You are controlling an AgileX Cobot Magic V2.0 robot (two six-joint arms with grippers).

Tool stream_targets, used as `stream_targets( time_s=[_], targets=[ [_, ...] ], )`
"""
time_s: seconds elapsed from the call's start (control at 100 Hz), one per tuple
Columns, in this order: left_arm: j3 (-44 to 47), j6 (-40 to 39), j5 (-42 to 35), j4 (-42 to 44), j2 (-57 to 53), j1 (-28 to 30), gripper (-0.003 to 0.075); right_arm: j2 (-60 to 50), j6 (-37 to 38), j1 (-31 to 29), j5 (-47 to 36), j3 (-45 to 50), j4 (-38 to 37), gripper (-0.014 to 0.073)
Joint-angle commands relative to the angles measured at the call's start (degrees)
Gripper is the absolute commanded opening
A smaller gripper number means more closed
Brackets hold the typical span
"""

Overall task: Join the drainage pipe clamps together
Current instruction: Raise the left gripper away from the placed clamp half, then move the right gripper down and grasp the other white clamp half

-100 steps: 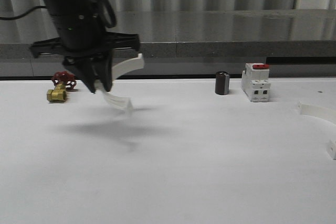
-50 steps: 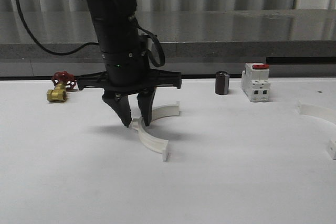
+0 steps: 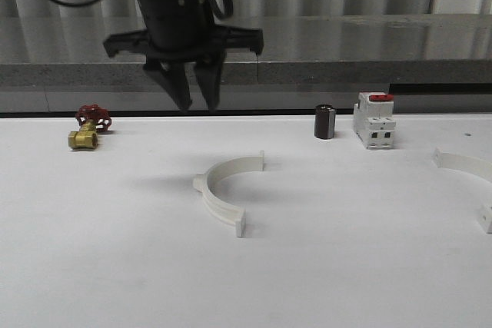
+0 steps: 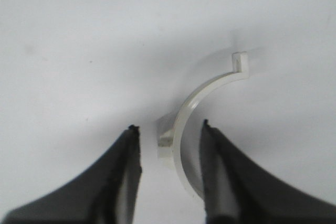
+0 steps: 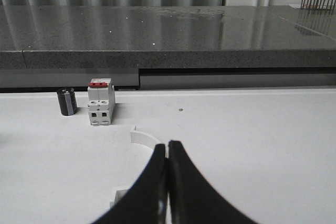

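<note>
One white drainage pipe clamp lies flat on the table left of centre, its open side facing right. My left gripper hangs well above it, open and holding nothing. In the left wrist view the same clamp lies on the table below and between the open fingers, with the left gripper clear of it. The second clamp rests at the table's right edge. In the right wrist view this clamp curves behind my right gripper, whose fingers are shut together with nothing between them.
A white breaker with a red switch and a small black cylinder stand at the back right. A brass valve with a red handle sits at the back left. A grey ledge runs behind the table.
The left gripper set the clamp down on the table, opened, and rose straight up. The clamp now lies free.
</note>
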Motion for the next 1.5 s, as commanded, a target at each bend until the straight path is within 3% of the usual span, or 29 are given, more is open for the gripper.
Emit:
stream_targets(
  time_s=[0.0,0.23,0.8,0.95,1.23,1.49],
  targets=[
    [-1.7,1.0,1.2,1.2,-7.2,1.0,-0.0018,-1.0,-0.4,-0.2,-4.6,-0.9,-0.1,-0.0067],
    [4.4,2.0,-1.4,2.6,-18.2,5.8,-0.0020,-1.0,-0.4,-0.2,-4.6,-0.9,-0.1,-0.0067],
    [41.1,6.0,-11.5,2.3,-57.0,24.9,-0.0020,-1.0,-0.4,-0.2,-4.6,-0.9,-0.1,-0.0067],
    [50.2,6.0,-16.5,1.9,-68.2,25.4,-0.0020,-1.0,-0.4,-0.2,-4.6,-0.9,-0.1,-0.0067],
    [63.9,6.0,-18.8,-0.8,-86.9,25.4,-0.0020,-0.9,-0.3,-0.1,-4.5,-1.2,0.4,-0.0067],
    [70.2,6.0,-20.1,-3.2,-97.4,25.4,-0.0020,0.7,-0.3,0.1,7.4,-9.1,5.7,-0.0067]
  ],
)
